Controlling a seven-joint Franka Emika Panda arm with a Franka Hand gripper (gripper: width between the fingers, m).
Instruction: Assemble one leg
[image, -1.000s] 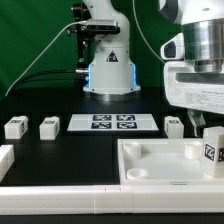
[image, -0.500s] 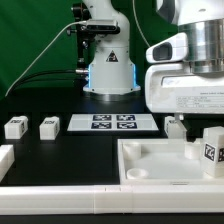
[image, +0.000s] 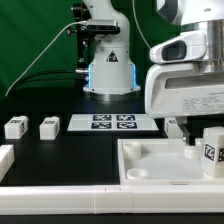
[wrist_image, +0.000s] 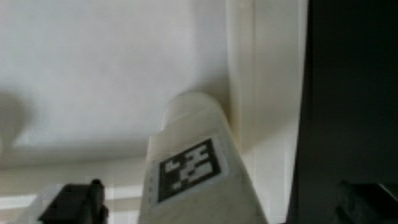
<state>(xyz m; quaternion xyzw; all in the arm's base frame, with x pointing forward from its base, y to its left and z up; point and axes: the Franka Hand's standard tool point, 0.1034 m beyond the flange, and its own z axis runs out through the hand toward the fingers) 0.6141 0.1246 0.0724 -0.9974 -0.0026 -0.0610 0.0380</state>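
Black table (image: 60, 150) carries everything. White arm (image: 107, 60) stands at the back, and its big white hand (image: 190, 90) hangs low on the exterior view's right, over the tray.

Large white tray (image: 150, 168) is directly under the jaws. It has raised walls and round recesses (image: 140, 150) in three corners. The tray holds the leg (image: 212, 150), which stands upright in the corner under the jaws, near the wall, with its tag facing the camera.

The wrist view shows the leg (wrist_image: 196, 160) between the two dark fingertips (wrist_image: 75, 203), with a gap on each side and touching neither. Jaws are spread wide and grip nothing.

Marker board (image: 112, 123) lies flat on the table, outside the tray, off toward the exterior view's left of the jaws.

A white piece (image: 5, 157), cut off by the frame edge, is well apart from the jaws.

There are three other small blocks, all on the table and outside the tray. One block (image: 174, 125) is just behind the jaws, partly hidden by the hand. Two more (image: 48, 127) (image: 14, 127) sit side by side beyond the marker board, well apart from the jaws.
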